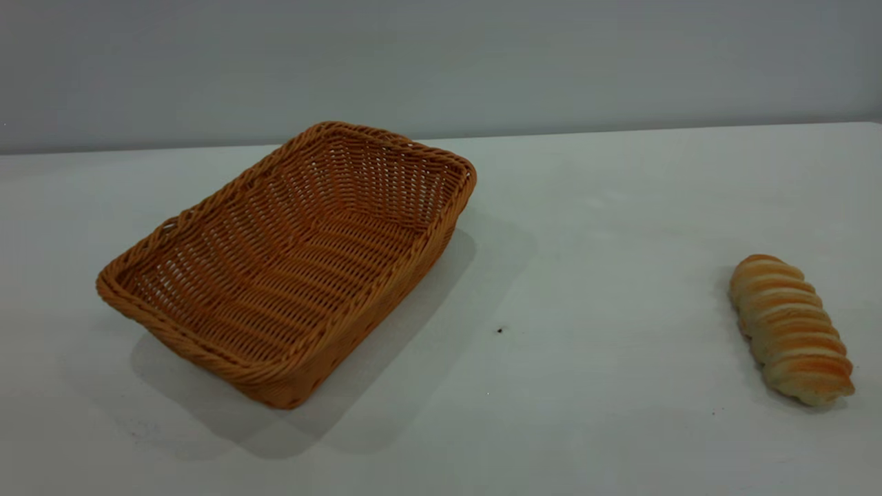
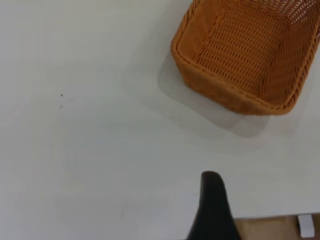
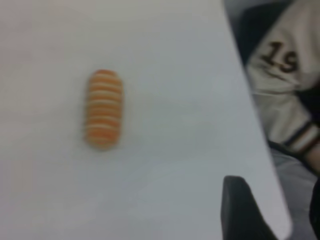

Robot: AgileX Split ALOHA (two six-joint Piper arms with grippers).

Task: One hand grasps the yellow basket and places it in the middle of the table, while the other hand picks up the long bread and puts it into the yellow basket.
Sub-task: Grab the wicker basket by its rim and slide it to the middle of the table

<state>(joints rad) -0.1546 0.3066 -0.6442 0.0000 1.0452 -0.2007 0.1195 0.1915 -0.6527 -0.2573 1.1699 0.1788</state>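
Item 1. Yellow basket: woven, rectangular, sloping sides, braided rim. Stands empty and upright on the bench, well apart from the left hand and out ahead of it, nothing touching it.

Item 2. Long bread: ridged loaf, striped orange and cream. Lies flat on the bench, well apart from the basket, out ahead of the right hand, untouched.

Item 3. Left hand: one dark finger shows at the edge of its wrist view, above bare bench near the bench edge. Whether the fingers stand apart or together cannot be told. Holds nothing.

Item 4. Right hand: two dark fingers show in its wrist view, near the bench edge. They stand apart. Holds nothing.

Item 5. Person in a pale numbered top, seated beyond the bench edge on the right hand's side.

Risks, judged from this layout:
- The basket rim is the only hold; a shallow pinch on the braid could slip, and the light basket may tilt or drag rather than lift.
- A push against the sloping wall instead of a grip would likely slide the basket on the smooth bench, leaving it off centre.
- The bread is rounded and ridged; closing across its ends rather than its narrow width could roll or squirt it away.
- If the bread arrives before the basket is settled, both hands would meet over the middle and could collide.
- The person sits close to the right hand's reach.
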